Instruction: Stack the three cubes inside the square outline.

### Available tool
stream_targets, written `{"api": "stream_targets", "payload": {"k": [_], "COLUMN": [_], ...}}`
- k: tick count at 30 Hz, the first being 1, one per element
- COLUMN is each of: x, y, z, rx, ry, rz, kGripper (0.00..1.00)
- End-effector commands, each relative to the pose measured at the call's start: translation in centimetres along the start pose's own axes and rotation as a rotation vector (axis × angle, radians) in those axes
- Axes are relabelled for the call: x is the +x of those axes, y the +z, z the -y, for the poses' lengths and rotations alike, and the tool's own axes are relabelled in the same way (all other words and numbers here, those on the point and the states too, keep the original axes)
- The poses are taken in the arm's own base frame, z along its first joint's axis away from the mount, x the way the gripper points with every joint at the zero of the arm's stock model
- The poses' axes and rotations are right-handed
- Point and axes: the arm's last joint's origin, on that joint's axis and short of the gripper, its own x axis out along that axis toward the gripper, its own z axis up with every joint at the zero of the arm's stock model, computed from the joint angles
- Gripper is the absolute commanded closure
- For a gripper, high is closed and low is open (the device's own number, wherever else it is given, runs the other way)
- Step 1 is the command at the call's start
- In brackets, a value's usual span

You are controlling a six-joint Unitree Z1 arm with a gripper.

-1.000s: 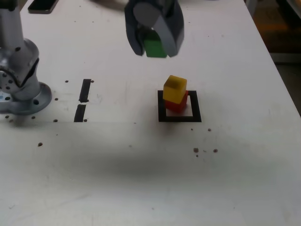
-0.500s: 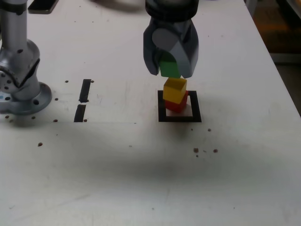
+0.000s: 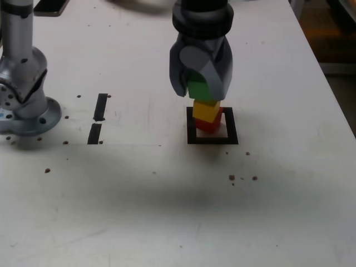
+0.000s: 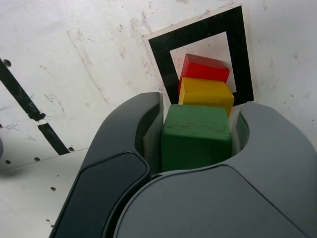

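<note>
The black tape square outline (image 3: 212,139) (image 4: 161,49) lies at the table's middle. Inside it a red cube (image 3: 210,125) (image 4: 204,68) rests on the table, with a yellow cube (image 3: 207,110) (image 4: 205,94) stacked on it. My gripper (image 3: 201,92) (image 4: 197,141) is directly above the stack, shut on the green cube (image 3: 199,88) (image 4: 196,136). The green cube's underside is at or just above the yellow cube's top; I cannot tell if they touch.
The arm's metal base (image 3: 22,105) stands at the exterior view's left. Two short black tape strips (image 3: 98,118) (image 4: 29,109) lie between the base and the outline. Small dark specks (image 3: 242,178) dot the white table (image 3: 167,211). A dark flat object (image 3: 50,5) lies at the far edge.
The gripper carried the green cube rightward in the exterior view and then lowered it over the yellow-on-red stack. The two stacked cubes have stayed put.
</note>
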Motion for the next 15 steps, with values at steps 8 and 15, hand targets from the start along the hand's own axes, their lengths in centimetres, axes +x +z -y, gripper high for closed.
{"api": "stream_targets", "payload": {"k": [8,15], "x": [0.38,0.53], "y": [0.25,0.06], "z": [0.10,0.18], "rx": [-0.007,-0.006], "ry": [-0.007,-0.016], "rz": [0.019,0.012], "kGripper": [0.48,0.33]}}
